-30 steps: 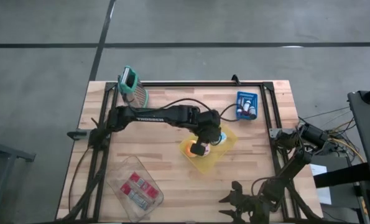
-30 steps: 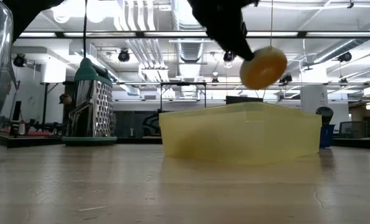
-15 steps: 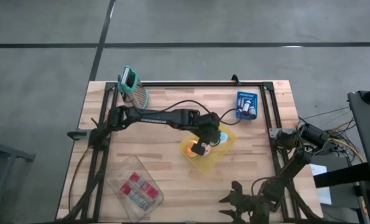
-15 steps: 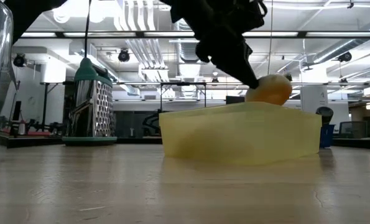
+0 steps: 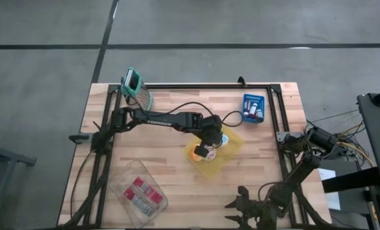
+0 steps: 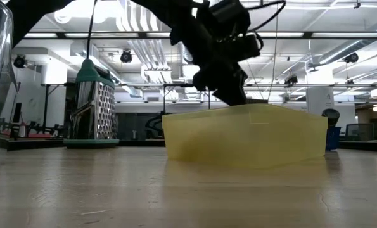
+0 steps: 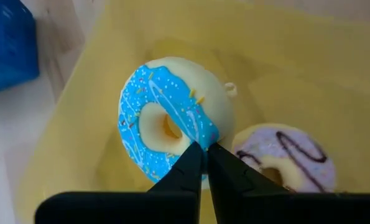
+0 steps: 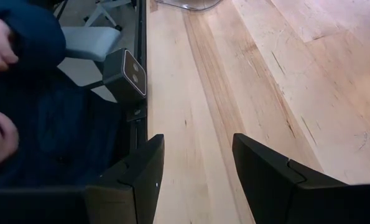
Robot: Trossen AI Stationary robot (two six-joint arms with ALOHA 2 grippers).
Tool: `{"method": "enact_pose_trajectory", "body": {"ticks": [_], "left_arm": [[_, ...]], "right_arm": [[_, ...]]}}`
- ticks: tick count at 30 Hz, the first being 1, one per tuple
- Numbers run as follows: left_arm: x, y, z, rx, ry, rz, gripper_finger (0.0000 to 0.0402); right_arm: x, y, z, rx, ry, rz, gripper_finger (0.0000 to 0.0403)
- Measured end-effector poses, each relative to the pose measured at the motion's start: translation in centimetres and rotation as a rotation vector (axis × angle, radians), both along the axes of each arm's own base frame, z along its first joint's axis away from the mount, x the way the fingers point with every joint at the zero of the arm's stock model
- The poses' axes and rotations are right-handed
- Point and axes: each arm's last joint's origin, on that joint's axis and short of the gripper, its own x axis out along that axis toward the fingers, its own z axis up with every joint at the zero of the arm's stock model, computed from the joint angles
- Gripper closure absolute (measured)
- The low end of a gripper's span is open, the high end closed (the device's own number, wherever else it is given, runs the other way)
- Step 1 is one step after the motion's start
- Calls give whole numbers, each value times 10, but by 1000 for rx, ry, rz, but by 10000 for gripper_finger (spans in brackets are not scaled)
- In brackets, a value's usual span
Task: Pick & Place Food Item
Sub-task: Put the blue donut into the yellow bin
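Nearest, low in the high view: right gripper (image 8: pixel 194 180) parked at the table's (image 5: pixel 170 191) edge, fingers spread, empty, out of the way. Centre frame: left gripper (image 7: pixel 203 155) down inside the yellow bin (image 5: pixel 231 153), fingers clamped on the blue-iced donut's (image 7: pixel 172 127) ring, lowered for release beside the purple-iced donut (image 7: pixel 284 155).

The wooden tabletop (image 5: pixel 170 172) carries a yellow bin (image 5: pixel 231 152) near its centre, a box grater (image 5: pixel 137 89) at eleven o'clock, a blue basket (image 5: pixel 253 108) at one o'clock, and a clear container (image 5: pixel 138 195) at seven o'clock.
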Motion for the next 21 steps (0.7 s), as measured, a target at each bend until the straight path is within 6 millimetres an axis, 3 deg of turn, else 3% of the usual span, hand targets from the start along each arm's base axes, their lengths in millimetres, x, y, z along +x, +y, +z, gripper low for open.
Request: {"method": "enact_pose_trajectory", "body": {"ticks": [9, 21], "left_arm": [[-6, 3, -27, 15, -11, -14, 381], [-9, 3, -37, 13, -16, -11, 381]], "right_arm": [[0, 0, 0, 0, 0, 0, 216], [0, 0, 0, 0, 0, 0, 216]]}}
